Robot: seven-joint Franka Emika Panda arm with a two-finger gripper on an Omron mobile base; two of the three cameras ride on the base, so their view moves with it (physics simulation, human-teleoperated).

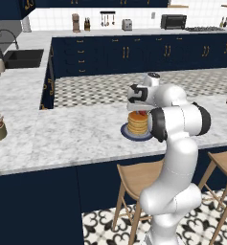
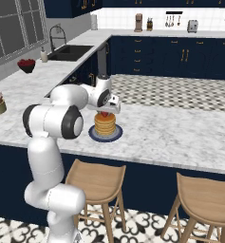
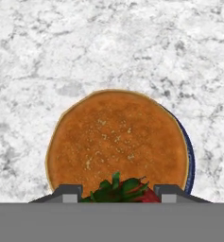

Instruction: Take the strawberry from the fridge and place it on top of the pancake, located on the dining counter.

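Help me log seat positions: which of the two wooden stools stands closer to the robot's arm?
The left stool, tucked under the dining counter right beside the white arm; the other stool stands farther right, apart from it.

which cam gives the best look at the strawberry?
Hand view: the strawberry, leaves up, sits between the gripper fingertips over the pancake. The right base view shows a red speck; the left base view a sliver.
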